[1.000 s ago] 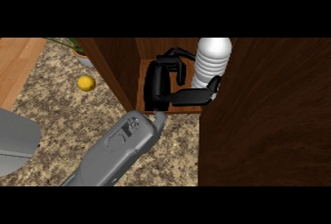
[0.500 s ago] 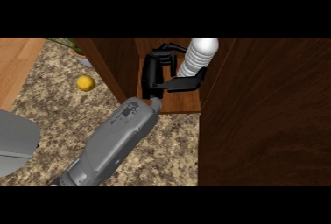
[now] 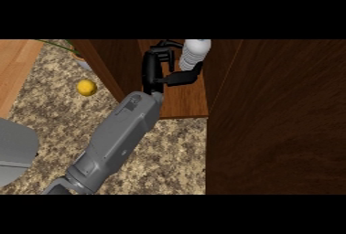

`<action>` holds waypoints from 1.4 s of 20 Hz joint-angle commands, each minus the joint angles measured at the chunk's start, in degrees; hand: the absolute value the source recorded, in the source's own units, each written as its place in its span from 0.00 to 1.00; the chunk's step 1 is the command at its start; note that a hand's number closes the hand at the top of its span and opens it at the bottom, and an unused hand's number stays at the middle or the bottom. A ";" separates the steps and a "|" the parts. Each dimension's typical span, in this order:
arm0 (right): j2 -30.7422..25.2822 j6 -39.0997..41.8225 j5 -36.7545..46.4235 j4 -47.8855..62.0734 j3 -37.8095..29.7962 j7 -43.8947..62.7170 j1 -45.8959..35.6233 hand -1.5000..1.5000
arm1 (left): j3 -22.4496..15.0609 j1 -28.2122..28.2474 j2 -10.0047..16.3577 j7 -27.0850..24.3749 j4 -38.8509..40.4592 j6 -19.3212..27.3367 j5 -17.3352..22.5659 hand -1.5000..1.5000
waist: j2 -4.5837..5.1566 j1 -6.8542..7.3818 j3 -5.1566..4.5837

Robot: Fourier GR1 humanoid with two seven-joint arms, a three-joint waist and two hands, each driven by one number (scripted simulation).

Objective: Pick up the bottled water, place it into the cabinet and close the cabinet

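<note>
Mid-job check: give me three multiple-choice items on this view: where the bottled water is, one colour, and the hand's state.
1. Where is the bottled water?
A) lying on a plate
B) inside the open cabinet, over its shelf
C) standing in a sink

2. What colour is the small round fruit on the counter?
A) red
B) yellow
C) green

3. What is the left hand doing?
A) resting open
B) curled on nothing
C) curled round the bottled water

Answers: 1 B, wooden walls flank it; 2 B, it shows yellow against the speckled stone; 3 C, fingers and thumb wrap it.
</note>
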 commanded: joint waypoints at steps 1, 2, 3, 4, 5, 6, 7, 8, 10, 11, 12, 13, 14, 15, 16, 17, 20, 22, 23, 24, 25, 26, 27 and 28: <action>-0.22 1.55 -6.39 -5.06 -1.85 0.86 3.20 0.00 | 1.60 -5.27 -0.01 -1.81 7.33 1.05 -1.48 1.00 | -0.15 -0.51 0.02; 0.54 -0.79 -3.82 -4.52 1.33 3.07 -0.32 0.00 | 0.35 -6.77 0.17 -0.86 9.77 0.73 -3.48 1.00 | 0.08 0.19 0.02; 1.00 -0.24 -4.12 -5.21 1.71 2.34 0.76 0.00 | -0.13 -7.44 -0.01 -1.72 11.74 2.33 -4.15 1.00 | 0.19 -0.62 0.02; 1.14 -0.31 -5.04 -6.57 1.84 2.49 1.69 0.00 | 0.25 -8.56 1.53 -0.32 13.78 0.18 -4.42 1.00 | 0.26 -0.78 0.00; 0.53 0.67 -3.52 -0.82 -0.24 0.13 -0.68 0.00 | -1.08 -10.52 0.01 2.09 15.20 1.94 -4.49 0.00 | 0.05 -0.75 0.08; 0.78 0.30 -5.10 -3.52 -0.22 0.79 0.32 0.00 | 0.34 -11.04 0.00 -0.13 16.38 1.16 -4.80 0.00 | 0.13 -0.72 0.03; 0.85 0.53 -4.96 -3.67 0.21 1.14 0.77 0.00 | 0.62 -10.39 0.00 -1.15 18.31 -0.52 -5.11 0.00 | 0.24 -0.76 0.02; -0.72 0.38 -6.89 -4.89 -1.23 2.26 0.91 0.00 | 0.77 -10.64 0.65 -1.65 19.05 -1.75 -5.35 0.00 | 0.32 -0.61 0.00; 0.83 1.93 -6.00 -3.23 -2.42 -0.85 2.75 0.00 | 1.14 -9.66 0.01 -3.62 20.76 -0.53 -6.09 0.00 | 0.02 -0.70 0.02; 0.71 0.87 -4.39 -3.46 0.48 0.98 0.14 0.00 | 1.44 -13.05 0.73 -1.84 23.17 -1.51 -6.18 0.00 | 0.61 -1.17 0.01; 1.50 0.81 -2.67 -3.43 0.58 0.82 0.24 0.00 | 1.79 -14.19 0.01 -1.42 23.41 0.01 -6.25 0.00 | 0.29 -0.81 0.02; -0.32 1.27 -6.76 -3.79 -1.94 0.77 0.65 0.00 | 1.27 -13.14 0.01 -2.12 23.55 0.35 -6.30 0.00 | 0.31 -0.99 0.01; -0.30 1.16 -6.16 -4.69 -1.93 1.10 0.61 0.00 | 1.09 -14.08 0.00 -0.95 23.05 -0.26 -5.90 0.00 | 0.21 -0.98 0.01; -0.34 -0.45 -5.32 -4.91 -0.35 2.85 -1.27 0.00 | 1.61 -16.13 0.00 -0.07 24.10 -0.46 -5.63 0.00 | 0.61 -1.22 -0.01; 0.33 1.91 -5.10 -4.28 -1.58 -0.24 1.24 0.00 | 3.93 -14.70 0.00 -3.39 24.69 -1.00 -4.82 0.00 | 0.48 -1.58 -0.01; 0.75 0.13 -5.00 -4.69 -0.28 2.08 -0.38 0.00 | 2.66 -14.59 0.00 -0.93 22.72 -1.02 -4.49 0.00 | 0.09 -0.52 0.01; 0.57 2.47 -5.60 -4.60 -1.29 0.30 1.81 0.00 | 3.80 -14.04 -0.01 -4.32 22.71 -4.23 -4.30 0.00 | 0.04 -0.86 0.00; 1.37 -0.04 -4.13 -2.53 -0.07 1.13 -2.74 0.00 | 5.13 -14.39 -0.01 -5.50 21.29 -6.53 -3.82 0.00 | -0.07 0.56 0.01; -0.86 0.18 -6.53 -4.07 -1.76 2.91 -1.25 0.00 | 6.37 -14.36 -0.01 -6.96 20.55 -8.67 -2.58 0.00 | 0.16 0.13 -0.04; -0.71 0.53 -6.35 -4.27 -2.48 2.32 -0.87 0.00 | 5.21 -13.15 -0.01 -6.80 17.88 -8.60 -1.91 0.00 | -0.24 0.08 -0.02; 0.09 1.50 -7.34 -6.48 -2.69 1.71 2.28 0.00 | 5.60 -13.56 -0.01 -5.93 17.72 -9.57 -1.86 0.00 | -0.47 0.14 -0.02; 0.07 1.27 -6.40 -6.14 -2.01 1.77 1.36 0.00 | 6.66 -12.29 -0.01 -7.93 17.03 -12.30 -0.75 0.00 | -0.30 0.20 -0.04; 1.04 0.67 -3.62 -3.56 -0.41 1.58 -1.10 0.00 | 6.19 -11.52 -0.01 -7.39 15.13 -12.94 0.87 0.00 | -0.32 0.18 -0.01; 1.00 0.50 -3.13 -4.06 -0.56 1.66 -1.94 0.00 | 4.92 -11.47 -0.01 -5.95 14.12 -13.62 0.94 0.00 | -0.47 0.44 0.01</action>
